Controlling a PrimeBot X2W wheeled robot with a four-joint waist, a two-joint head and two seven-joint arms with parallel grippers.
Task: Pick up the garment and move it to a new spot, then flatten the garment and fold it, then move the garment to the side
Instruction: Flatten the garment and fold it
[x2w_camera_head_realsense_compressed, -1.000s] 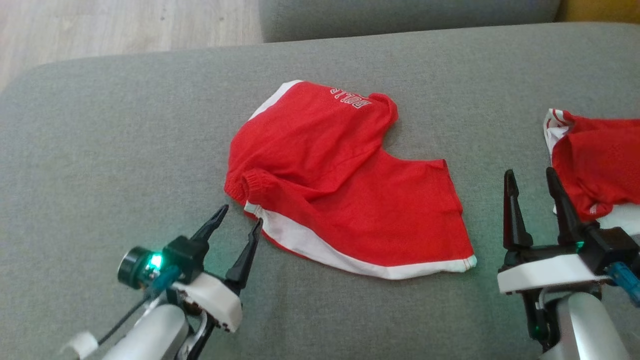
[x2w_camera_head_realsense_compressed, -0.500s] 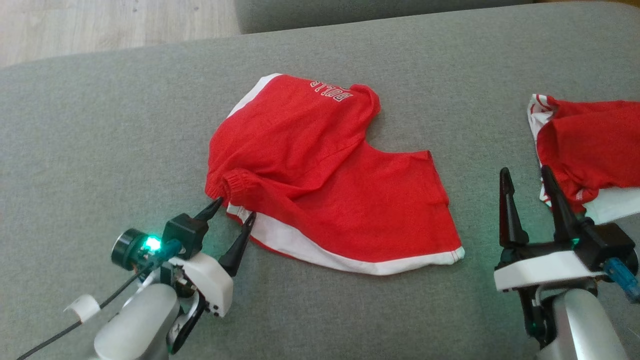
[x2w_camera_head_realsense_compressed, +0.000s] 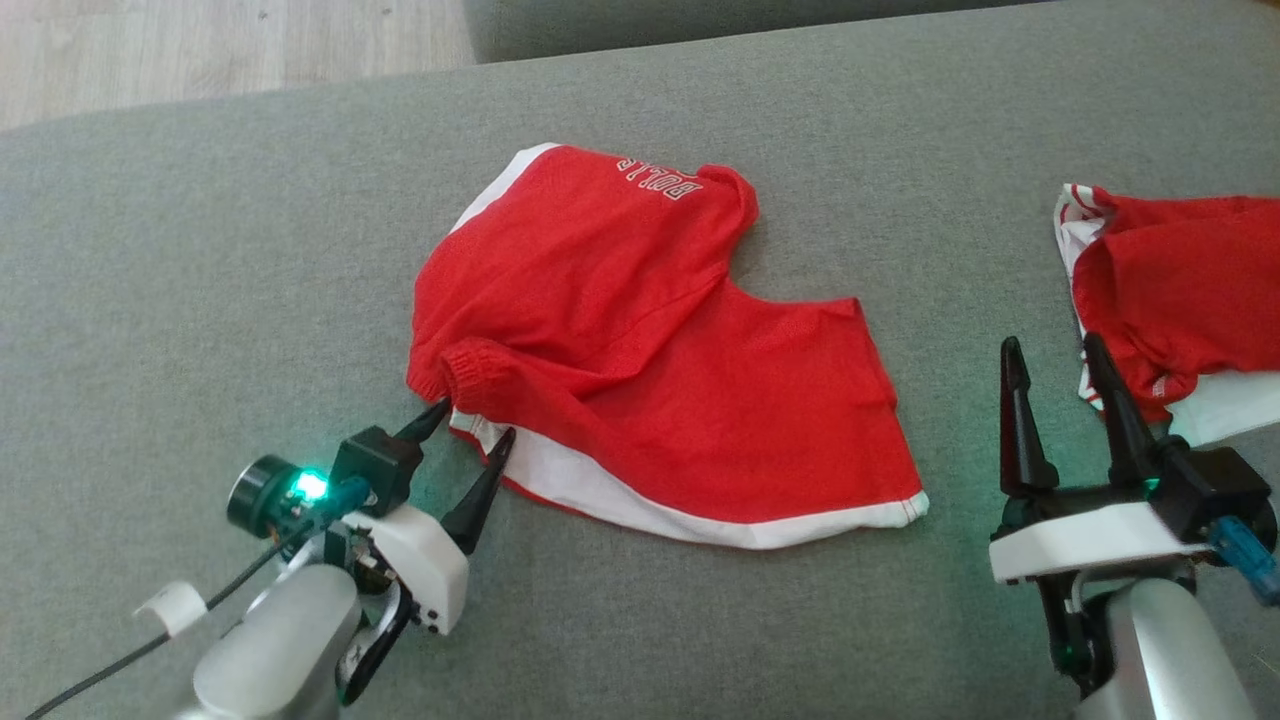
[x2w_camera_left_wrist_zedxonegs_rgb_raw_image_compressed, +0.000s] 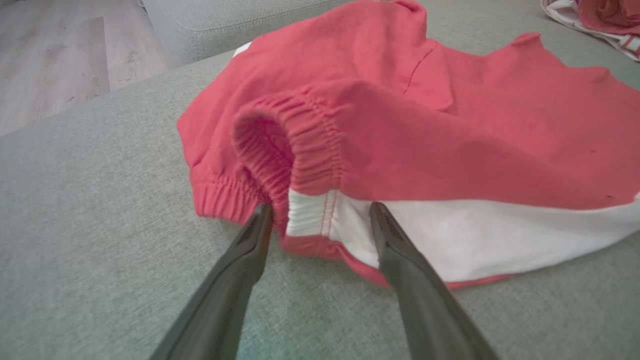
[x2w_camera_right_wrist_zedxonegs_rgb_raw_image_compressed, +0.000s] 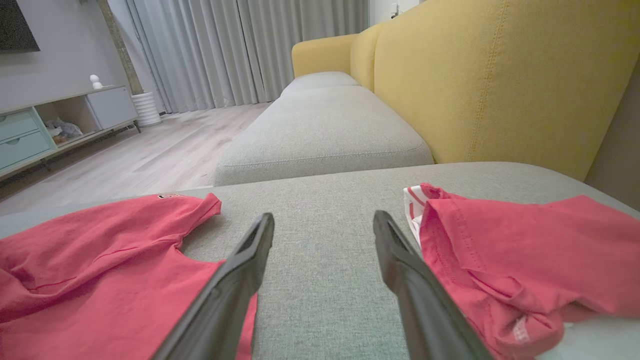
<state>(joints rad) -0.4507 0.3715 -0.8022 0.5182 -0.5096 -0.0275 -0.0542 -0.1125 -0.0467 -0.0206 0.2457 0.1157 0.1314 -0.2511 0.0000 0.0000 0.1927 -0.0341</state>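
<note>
Garment (x2w_camera_head_realsense_compressed: 650, 350): red shorts with a white side band and white lettering (upside down from the head view), lying crumpled but mostly spread out at the middle of the seat. The elastic waistband is bunched and folded over at the corner nearest the robot's left.

Left gripper (x2w_camera_head_realsense_compressed: 474, 420): jaws spread wide, nothing clamped. Its tips sit at that waistband corner, one against the red elastic fold and the other over the white band, so the corner lies between the fingers.

Right gripper (x2w_camera_head_realsense_compressed: 1051, 343): jaws likewise wide apart and holding nothing. It hangs over bare seat between the two pieces of clothing, apart from the garment's right edge and just beside the second item.

Second garment (x2w_camera_head_realsense_compressed: 1180, 270): red with white striped trim, heaped at the right edge of the seat, well apart from the first.

Seat (x2w_camera_head_realsense_compressed: 200, 250): grey woven sofa cushion, broad and flat, bearing both garments.

Second cushion (x2w_camera_right_wrist_zedxonegs_rgb_raw_image_compressed: 320, 130): same grey fabric, set beyond the seat.

Backrest (x2w_camera_right_wrist_zedxonegs_rgb_raw_image_compressed: 475, 85): mustard-yellow upholstery along the right of the cushions.

Floor (x2w_camera_head_realsense_compressed: 200, 40): pale wood planks past the sofa.

Curtains (x2w_camera_right_wrist_zedxonegs_rgb_raw_image_compressed: 225, 50): grey, full length, at the far wall.

Cabinet (x2w_camera_right_wrist_zedxonegs_rgb_raw_image_compressed: 50, 125): low, pale green drawers and open shelf, on the left of the room.
</note>
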